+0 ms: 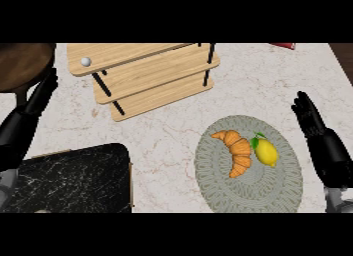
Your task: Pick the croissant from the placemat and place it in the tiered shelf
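Left hand (22,120) open, fingers straight, pointing up at left edge. Right hand (319,132) open, fingers straight, at right edge.

Table (164,135): pale marble with faint reddish veining.
Lower left: black slab (72,180) with white veining, lying flat, a thin tan edge along its right side.
Upper left: a round brown vessel (16,65), cut off by the frame.
Right of centre: lemon (266,152) with a green leaf.
Top: small white ball (86,61).
Top right: a red item (282,45), mostly cut off.
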`<action>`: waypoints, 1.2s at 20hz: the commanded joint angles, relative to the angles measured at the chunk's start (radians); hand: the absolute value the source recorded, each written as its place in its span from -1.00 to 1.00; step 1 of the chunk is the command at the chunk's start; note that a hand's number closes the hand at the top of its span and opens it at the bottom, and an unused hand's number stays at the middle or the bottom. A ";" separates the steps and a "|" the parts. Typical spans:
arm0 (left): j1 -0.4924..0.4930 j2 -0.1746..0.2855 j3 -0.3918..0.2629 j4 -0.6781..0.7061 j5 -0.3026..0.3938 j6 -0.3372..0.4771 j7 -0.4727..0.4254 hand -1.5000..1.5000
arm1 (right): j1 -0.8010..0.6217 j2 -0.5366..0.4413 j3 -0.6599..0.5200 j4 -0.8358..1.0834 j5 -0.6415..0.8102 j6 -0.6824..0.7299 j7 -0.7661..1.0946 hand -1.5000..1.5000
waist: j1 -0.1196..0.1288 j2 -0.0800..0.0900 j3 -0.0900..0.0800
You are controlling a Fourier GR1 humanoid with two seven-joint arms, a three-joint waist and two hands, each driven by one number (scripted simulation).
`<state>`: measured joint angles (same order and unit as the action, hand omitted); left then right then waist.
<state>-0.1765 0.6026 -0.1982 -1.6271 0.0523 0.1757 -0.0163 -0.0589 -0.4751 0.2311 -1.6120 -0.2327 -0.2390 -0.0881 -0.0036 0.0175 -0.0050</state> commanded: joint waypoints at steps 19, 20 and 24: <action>0.142 -0.263 -0.075 0.304 0.080 -0.064 0.015 0.00 | 0.093 -0.083 -0.026 -0.088 0.163 -0.055 0.202 -1.00 | -0.002 -0.018 0.004; 0.130 -0.237 -0.049 0.296 0.099 -0.092 0.027 0.00 | 0.073 -0.127 -0.046 -0.121 0.146 -0.015 0.263 -1.00 | -0.001 -0.018 0.004; 0.178 -0.235 -0.077 0.220 0.086 -0.079 0.055 0.00 | -0.035 -0.201 0.031 -0.200 0.172 0.048 0.581 -1.00 | 0.019 -0.020 0.003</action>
<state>-0.0270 0.3815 -0.2584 -1.3777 0.1457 0.0895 0.0190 -0.0268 -0.6111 0.2175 -1.7504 -0.0680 -0.2653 0.2874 0.0016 -0.0045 0.0032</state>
